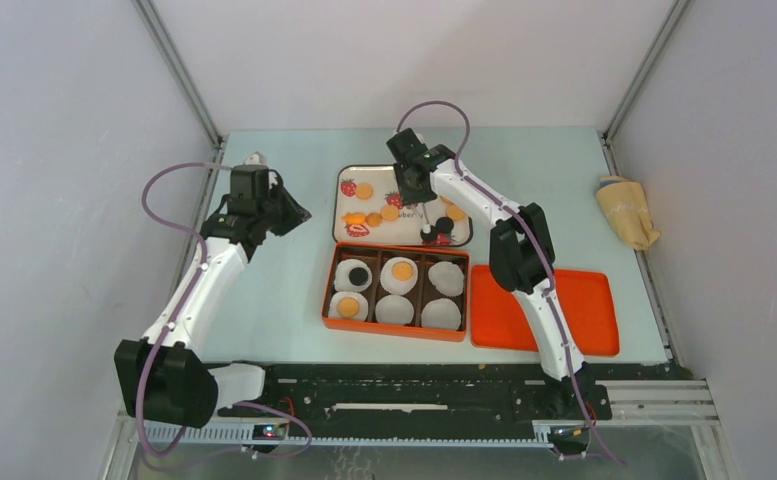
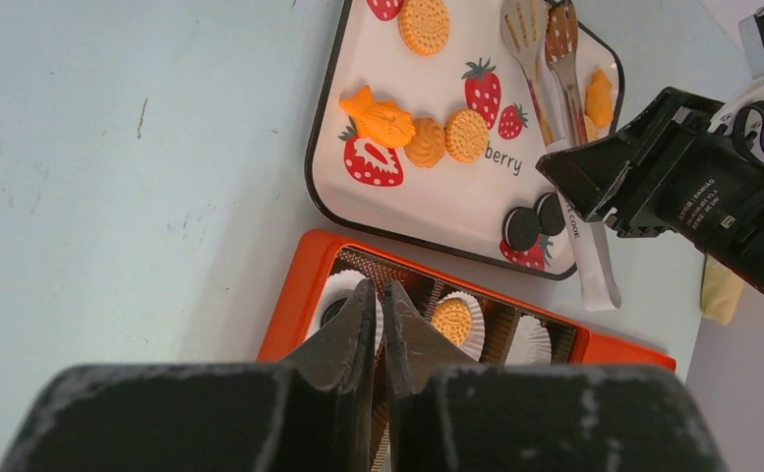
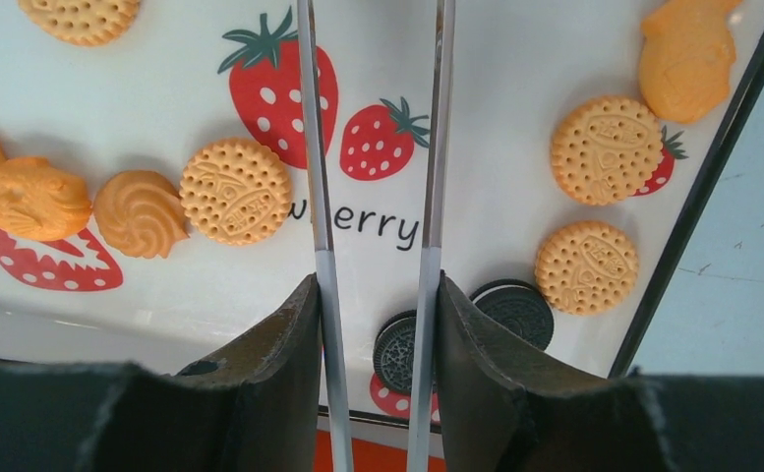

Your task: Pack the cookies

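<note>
The cookies lie on a white strawberry-print tray (image 1: 404, 232): golden round ones (image 3: 235, 190) (image 3: 606, 149) (image 3: 586, 266) and two black ones (image 3: 517, 313). The orange six-cup box (image 1: 326, 300) holds a black cookie (image 1: 358, 275) and two golden ones (image 1: 401, 271) (image 1: 347, 306) in paper cups. My right gripper (image 3: 378, 295) hovers over the tray, shut on metal tongs (image 3: 311, 147), whose arms stand apart. It also shows in the top view (image 1: 414, 185). My left gripper (image 2: 380, 290) is shut and empty, above the table left of the tray (image 1: 299, 213).
A fish-shaped biscuit (image 3: 24, 197) and a swirl biscuit (image 3: 142, 211) lie on the tray's left part. The orange box lid (image 1: 564, 315) lies right of the box. A beige cloth (image 1: 626, 210) lies at the table's right edge. White walls surround the table.
</note>
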Available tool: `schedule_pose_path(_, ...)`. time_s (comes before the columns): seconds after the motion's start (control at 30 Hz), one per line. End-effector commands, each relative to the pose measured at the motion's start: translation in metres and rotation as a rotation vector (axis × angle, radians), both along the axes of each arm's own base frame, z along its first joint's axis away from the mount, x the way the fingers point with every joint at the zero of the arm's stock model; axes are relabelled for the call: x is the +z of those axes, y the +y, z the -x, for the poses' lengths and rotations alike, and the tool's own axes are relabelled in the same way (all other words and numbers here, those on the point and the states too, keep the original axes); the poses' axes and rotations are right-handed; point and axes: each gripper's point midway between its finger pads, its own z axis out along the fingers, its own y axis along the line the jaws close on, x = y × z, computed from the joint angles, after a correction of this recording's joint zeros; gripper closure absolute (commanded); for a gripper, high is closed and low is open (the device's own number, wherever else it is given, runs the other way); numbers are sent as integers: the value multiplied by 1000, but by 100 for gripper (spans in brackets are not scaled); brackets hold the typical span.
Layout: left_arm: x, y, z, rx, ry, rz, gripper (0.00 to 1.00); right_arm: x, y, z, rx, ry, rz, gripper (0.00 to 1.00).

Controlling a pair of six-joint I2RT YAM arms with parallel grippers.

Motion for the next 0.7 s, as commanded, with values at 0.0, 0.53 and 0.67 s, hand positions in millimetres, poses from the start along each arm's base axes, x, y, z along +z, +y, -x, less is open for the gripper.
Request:
schedule_pose_path(0.0,32,-7,-11,-36,-92,14,89,43,-11,-5,-44,-85,-40,74)
schedule_pose_path(0.53,40,-4,-3,-18,-113,21,89,151,-31,165,145,-200,-146,81)
schedule_pose_path(0.67,40,-5,-2,-17,-113,24,89,150,-27,238,261,-137,-216,81)
